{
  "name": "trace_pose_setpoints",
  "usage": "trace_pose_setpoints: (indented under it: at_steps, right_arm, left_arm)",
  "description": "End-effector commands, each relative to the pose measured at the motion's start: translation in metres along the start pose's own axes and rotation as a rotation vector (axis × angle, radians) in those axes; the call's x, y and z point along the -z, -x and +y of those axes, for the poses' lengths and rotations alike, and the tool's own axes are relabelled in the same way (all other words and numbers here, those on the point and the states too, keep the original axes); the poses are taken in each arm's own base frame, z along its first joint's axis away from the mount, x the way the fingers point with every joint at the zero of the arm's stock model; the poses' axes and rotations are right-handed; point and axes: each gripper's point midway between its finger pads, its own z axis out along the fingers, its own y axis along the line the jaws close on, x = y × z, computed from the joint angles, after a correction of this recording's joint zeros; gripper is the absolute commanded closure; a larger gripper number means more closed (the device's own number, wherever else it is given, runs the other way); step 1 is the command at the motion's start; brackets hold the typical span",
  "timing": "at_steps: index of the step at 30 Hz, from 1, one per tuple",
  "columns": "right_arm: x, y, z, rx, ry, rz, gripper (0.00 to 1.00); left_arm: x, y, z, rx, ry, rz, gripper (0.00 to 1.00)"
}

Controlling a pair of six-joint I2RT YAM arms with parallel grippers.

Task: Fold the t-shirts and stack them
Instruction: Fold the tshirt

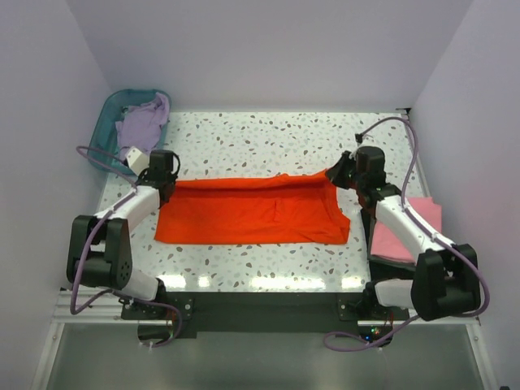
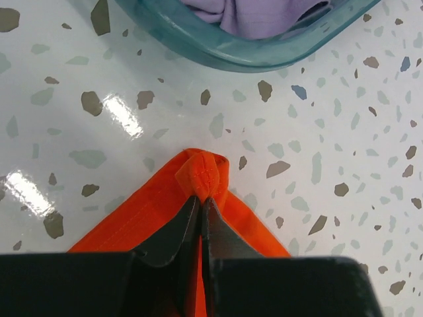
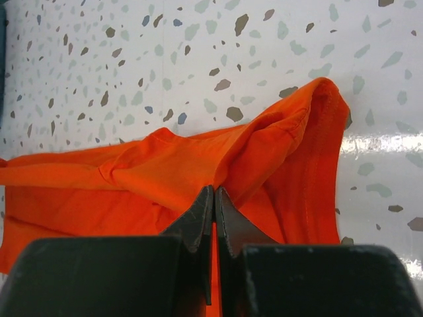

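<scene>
- The orange-red t-shirt [image 1: 252, 213] is lying spread across the middle of the speckled table [image 1: 260, 138]. It is reaching from one gripper to the other, with its far edge drawn into a fairly straight line.
- The left gripper [image 2: 200, 198] is pinching the shirt's far left corner. Its jaws are pressed together on a small bunched fold of orange cloth.
- The right gripper [image 3: 215, 191] is gripping the far right corner, jaws closed on the fabric. The cloth is humping up into a ridge beside the fingers.
- The teal basket [image 1: 104, 122] is sitting at the table's far left corner, near the left gripper but apart from it.
- The lavender t-shirt [image 1: 142, 123] is lying crumpled inside the basket, with part of it draping over the rim.
- The pink t-shirt [image 1: 388, 244] is lying flat at the table's right edge. The right arm [image 1: 402, 219] is crossing over it, hiding part of it, and running between it and the orange shirt's right end.
</scene>
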Motion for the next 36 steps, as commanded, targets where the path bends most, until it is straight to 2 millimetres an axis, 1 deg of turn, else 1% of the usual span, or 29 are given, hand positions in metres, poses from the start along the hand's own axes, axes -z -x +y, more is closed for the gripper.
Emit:
trace_pose_setpoints:
  at_steps: [1, 2, 3, 4, 5, 6, 7, 8, 9, 10, 11, 12, 13, 15, 16, 18, 19, 20, 21, 22, 23, 24, 25, 26, 27, 28, 31, 35, 36]
  right_arm:
    - [0.015, 0.002, 0.007, -0.013, 0.028, -0.045, 1.00]
    - [0.015, -0.009, 0.002, -0.021, 0.017, -0.029, 1.00]
    - [0.017, -0.013, 0.000, -0.024, 0.016, -0.024, 1.00]
    - [0.021, -0.014, 0.000, -0.025, 0.021, -0.029, 1.00]
    - [0.022, -0.026, -0.006, -0.031, 0.014, -0.008, 1.00]
    - [0.023, -0.030, -0.007, -0.036, 0.015, -0.003, 1.00]
    - [0.026, -0.033, -0.007, -0.035, 0.023, -0.002, 1.00]
    - [0.028, -0.041, -0.010, -0.036, 0.020, 0.012, 0.97]
    - [0.029, -0.046, -0.013, -0.036, 0.015, 0.023, 0.90]
    - [0.031, -0.047, -0.013, -0.032, 0.015, 0.024, 0.75]
    - [0.035, -0.046, -0.012, -0.024, 0.020, 0.014, 0.70]
    - [0.037, -0.046, -0.014, -0.018, 0.011, 0.018, 0.66]
    - [0.040, -0.040, -0.013, -0.005, 0.011, 0.003, 0.60]
    - [0.042, -0.037, -0.015, 0.005, -0.010, 0.003, 0.57]
    - [0.043, -0.031, -0.012, 0.017, -0.010, -0.005, 0.56]
    - [0.037, -0.030, -0.014, 0.025, -0.022, 0.002, 0.55]
    - [0.035, -0.023, -0.010, 0.037, -0.020, -0.006, 0.55]
    - [0.030, -0.023, -0.010, 0.043, -0.029, 0.004, 0.55]
    - [0.020, -0.029, -0.013, 0.046, -0.050, 0.043, 0.56]
    - [0.014, -0.022, -0.005, 0.065, -0.042, 0.040, 0.57]
    - [0.008, -0.021, -0.002, 0.078, -0.050, 0.043, 0.57]
    - [-0.003, -0.031, -0.005, 0.091, -0.078, 0.086, 0.57]
    - [-0.008, -0.021, 0.004, 0.122, -0.090, 0.060, 0.58]
    - [-0.012, -0.022, 0.004, 0.141, -0.112, 0.067, 0.58]
    - [-0.020, -0.029, -0.001, 0.155, -0.154, 0.091, 0.58]
    - [-0.024, -0.021, 0.000, 0.167, -0.186, 0.072, 0.59]
    - [-0.033, -0.025, -0.012, 0.179, -0.251, 0.093, 0.60]
    - [-0.037, -0.024, -0.028, 0.195, -0.336, 0.083, 0.60]
    - [-0.040, -0.023, -0.028, 0.194, -0.341, 0.086, 0.60]
  left_arm:
    - [0.009, 0.006, 0.007, 0.051, -0.014, -0.026, 0.92]
    - [0.011, 0.002, 0.013, 0.052, -0.015, -0.020, 0.90]
    - [0.013, 0.000, 0.016, 0.056, -0.015, -0.018, 0.89]
    - [0.014, -0.006, 0.024, 0.057, -0.006, -0.009, 0.85]
    - [0.018, -0.006, 0.026, 0.067, -0.016, -0.011, 0.81]
    - [0.020, -0.007, 0.029, 0.072, -0.018, -0.009, 0.75]
    - [0.021, -0.014, 0.038, 0.076, -0.005, 0.001, 0.58]
    - [0.027, -0.010, 0.037, 0.096, -0.028, -0.010, 0.49]
    - [0.029, -0.011, 0.038, 0.106, -0.040, -0.009, 0.43]
    - [0.031, -0.016, 0.044, 0.109, -0.041, -0.004, 0.35]
    - [0.036, -0.013, 0.039, 0.128, -0.073, -0.009, 0.34]
    - [0.038, -0.014, 0.039, 0.133, -0.084, -0.005, 0.33]
    - [0.042, -0.012, 0.037, 0.137, -0.105, -0.005, 0.33]
    - [0.044, -0.011, 0.031, 0.135, -0.132, 0.001, 0.34]
    - [0.044, -0.011, 0.026, 0.119, -0.149, 0.011, 0.36]
    - [0.044, -0.012, 0.021, 0.113, -0.154, 0.022, 0.38]
    - [0.041, -0.013, 0.014, 0.096, -0.166, 0.036, 0.40]
    - [0.039, -0.014, 0.011, 0.085, -0.167, 0.042, 0.41]
    - [0.038, -0.010, 0.002, 0.078, -0.178, 0.045, 0.43]
    - [0.032, -0.020, -0.001, 0.054, -0.172, 0.078, 0.44]
    - [0.029, -0.022, -0.005, 0.039, -0.170, 0.092, 0.45]
    - [0.026, -0.024, -0.008, 0.030, -0.167, 0.102, 0.45]
    - [0.021, -0.027, -0.014, 0.006, -0.169, 0.118, 0.47]
    - [0.019, -0.028, -0.017, -0.004, -0.168, 0.122, 0.47]
    - [0.017, -0.026, -0.020, -0.014, -0.170, 0.120, 0.47]
    - [0.014, -0.030, -0.021, -0.026, -0.164, 0.129, 0.48]
    - [0.007, -0.035, -0.020, -0.044, -0.150, 0.139, 0.48]
    - [0.001, -0.042, -0.016, -0.058, -0.133, 0.153, 0.48]
    - [-0.001, -0.045, -0.014, -0.062, -0.125, 0.156, 0.48]
